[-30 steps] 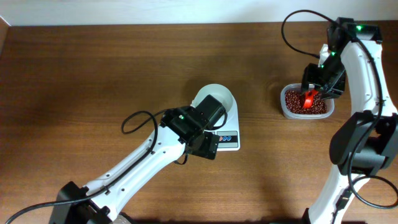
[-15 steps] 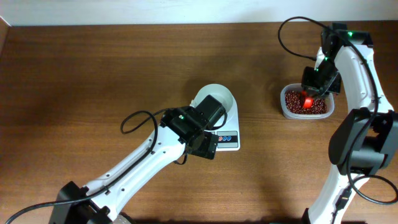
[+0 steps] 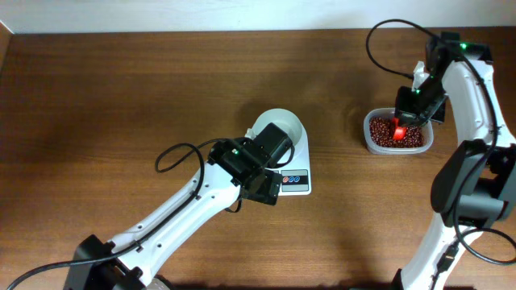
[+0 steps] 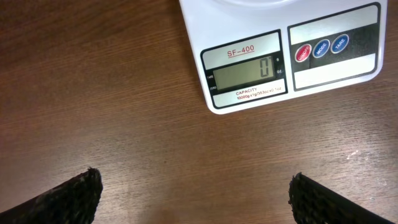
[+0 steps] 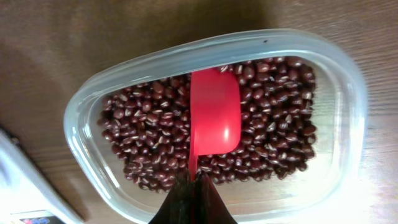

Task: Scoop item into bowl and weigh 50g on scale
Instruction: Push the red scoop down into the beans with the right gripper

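Note:
Dark red beans [image 5: 149,137] fill a clear plastic tub [image 5: 348,87] at the table's right [image 3: 395,135]. A red scoop [image 5: 214,115] rests on the beans with nothing in its cup. My right gripper [image 5: 194,186] is shut on the scoop's thin handle, above the tub. The white bowl [image 3: 284,121] stands on the white scale [image 3: 297,182] mid-table, half hidden by my left arm. The scale's display [image 4: 245,73] reads 0. My left gripper [image 4: 196,190] hangs open over bare wood just in front of the scale, holding nothing.
The left arm [image 3: 193,201] stretches from the lower left across the table to the scale. The right arm [image 3: 472,105] comes down the right edge. A black cable [image 3: 173,157] loops beside the left arm.
My right gripper has closed on the scoop's handle and shifted slightly over the tub. The left arm has not moved.

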Action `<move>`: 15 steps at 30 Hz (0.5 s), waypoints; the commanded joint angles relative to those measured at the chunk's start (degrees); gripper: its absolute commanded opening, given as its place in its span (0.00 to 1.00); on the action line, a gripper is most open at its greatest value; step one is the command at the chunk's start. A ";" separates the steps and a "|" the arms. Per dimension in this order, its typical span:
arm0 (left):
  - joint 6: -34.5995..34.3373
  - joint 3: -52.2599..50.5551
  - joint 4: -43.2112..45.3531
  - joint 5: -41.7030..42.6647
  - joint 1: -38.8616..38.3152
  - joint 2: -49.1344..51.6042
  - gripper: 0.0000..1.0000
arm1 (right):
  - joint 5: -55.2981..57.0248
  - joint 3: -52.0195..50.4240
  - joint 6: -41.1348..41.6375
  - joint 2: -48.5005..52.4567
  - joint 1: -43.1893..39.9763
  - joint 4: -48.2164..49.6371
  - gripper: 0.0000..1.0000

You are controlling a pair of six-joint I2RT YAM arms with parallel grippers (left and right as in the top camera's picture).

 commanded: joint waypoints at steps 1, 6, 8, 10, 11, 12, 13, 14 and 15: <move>-0.50 -0.55 -0.07 -1.14 0.20 -1.42 0.99 | -3.82 -2.80 -1.81 0.44 -1.95 1.38 0.04; -0.50 -0.55 -0.07 -1.11 0.20 -1.42 0.99 | -10.45 -5.92 -3.96 0.44 -4.85 3.89 0.04; -0.50 -0.55 -0.07 -1.11 0.20 -1.42 0.99 | -13.46 -7.72 -4.13 0.44 -6.25 5.25 0.04; -0.50 -0.55 -0.07 -1.11 0.20 -1.42 0.99 | -16.76 -8.66 -5.33 0.44 -7.56 6.34 0.04; -0.50 -0.55 -0.07 -1.11 0.20 -1.42 0.99 | -18.16 -8.96 -5.81 0.44 -8.11 6.64 0.04; -0.52 -0.55 -0.07 -1.11 0.20 -1.42 0.99 | -19.63 -9.40 -5.84 0.44 -9.05 6.67 0.04; -0.50 -0.55 -0.07 -1.11 0.20 -1.42 0.99 | -19.61 -9.66 -5.86 0.44 -9.53 6.71 0.04; -0.50 -0.55 -0.07 -1.14 0.20 -1.42 0.99 | -19.61 -9.81 -5.86 0.44 -9.97 6.69 0.04; -0.50 -0.55 -0.07 -1.14 0.20 -1.42 0.99 | -19.65 -9.86 -5.86 0.44 -10.36 6.67 0.04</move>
